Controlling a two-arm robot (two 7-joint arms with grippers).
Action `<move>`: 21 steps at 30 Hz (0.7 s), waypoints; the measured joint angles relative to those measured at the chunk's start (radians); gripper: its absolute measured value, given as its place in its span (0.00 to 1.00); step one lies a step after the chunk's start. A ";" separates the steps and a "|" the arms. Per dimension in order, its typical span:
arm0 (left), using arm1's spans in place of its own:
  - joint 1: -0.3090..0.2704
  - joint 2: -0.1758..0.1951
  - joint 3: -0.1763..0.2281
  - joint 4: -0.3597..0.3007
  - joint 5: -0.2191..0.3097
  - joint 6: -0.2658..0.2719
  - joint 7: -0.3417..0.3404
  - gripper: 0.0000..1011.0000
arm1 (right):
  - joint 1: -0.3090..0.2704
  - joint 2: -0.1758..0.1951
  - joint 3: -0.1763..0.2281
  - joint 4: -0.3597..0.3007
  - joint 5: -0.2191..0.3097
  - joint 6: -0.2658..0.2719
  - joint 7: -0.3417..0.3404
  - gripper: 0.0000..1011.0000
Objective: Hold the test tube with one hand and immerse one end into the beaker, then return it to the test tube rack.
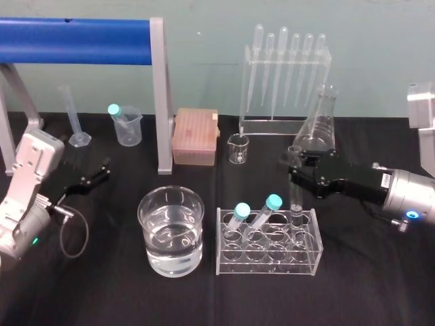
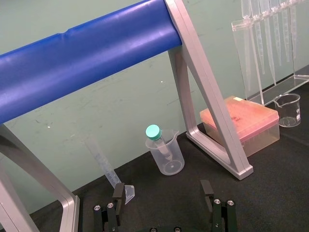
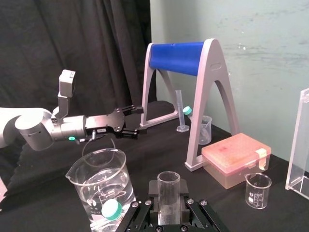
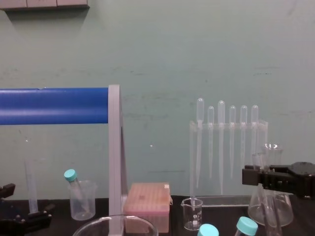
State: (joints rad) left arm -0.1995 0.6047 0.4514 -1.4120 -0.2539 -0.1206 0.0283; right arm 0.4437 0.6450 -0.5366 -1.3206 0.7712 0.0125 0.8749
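The test tube (image 1: 296, 193) stands upright with its lower end in the far right hole of the clear test tube rack (image 1: 268, 263). My right gripper (image 1: 295, 168) reaches in from the right and is shut on the tube's upper part. In the right wrist view the test tube (image 3: 169, 191) sits between the black fingers. The wide beaker (image 1: 170, 231), part-filled with clear liquid, stands left of the rack; it also shows as the beaker (image 3: 99, 179). My left gripper (image 1: 98, 176) rests open at the far left, away from all of this.
Two teal-capped tubes (image 1: 257, 212) lean in the rack. Behind stand a pink tip box (image 1: 196, 136), a small beaker (image 1: 238, 148), a conical flask (image 1: 319, 129), a pipette stand (image 1: 285, 75), a plastic cup (image 1: 127, 125) and a blue roller frame (image 1: 160, 95).
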 joint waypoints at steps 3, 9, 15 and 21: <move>0.000 0.000 0.000 0.000 0.000 0.000 0.000 0.99 | 0.002 -0.001 -0.002 0.002 -0.001 0.002 0.001 0.24; 0.000 0.000 0.000 0.000 0.000 0.000 0.000 0.99 | 0.001 -0.001 0.000 0.001 -0.001 0.002 0.001 0.24; 0.000 0.000 0.000 0.000 0.000 0.000 0.000 0.99 | -0.001 0.000 0.001 -0.001 0.000 0.000 0.000 0.24; 0.000 0.000 0.000 0.000 0.000 0.000 0.000 0.99 | -0.002 0.000 0.002 -0.002 0.001 -0.001 0.000 0.31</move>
State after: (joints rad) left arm -0.1995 0.6047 0.4513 -1.4120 -0.2539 -0.1205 0.0283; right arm 0.4420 0.6454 -0.5342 -1.3222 0.7721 0.0116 0.8746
